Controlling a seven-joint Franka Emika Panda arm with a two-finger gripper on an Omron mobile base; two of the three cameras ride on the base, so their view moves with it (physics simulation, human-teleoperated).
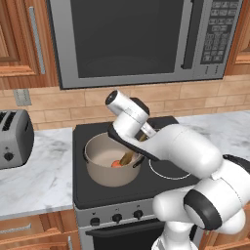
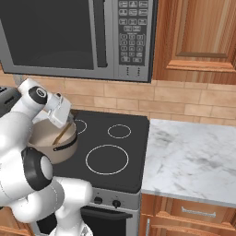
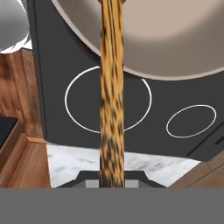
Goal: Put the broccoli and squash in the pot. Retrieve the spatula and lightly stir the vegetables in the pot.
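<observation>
Gripper (image 1: pixel 141 139) we find clamped on the slim light-brown wooden spatula (image 3: pixel 111 96), mottled along its handle, slanting into the wide beige-tan metal pot (image 1: pixel 100 171). Inside that pot lies the small orange-red squash (image 1: pixel 116 164). Microwave keypad lettering above the pot is illegible.

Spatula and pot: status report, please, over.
Gripper shut on spatula. Spatula angled down into pot, beside squash. Broccoli not made out. Nothing in the way.

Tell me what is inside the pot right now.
Inside the pot the squash lies on the pale bottom, with the spatula slanting down beside it from the gripper. The arm covers the pot's right side, so the broccoli cannot be made out.
</observation>
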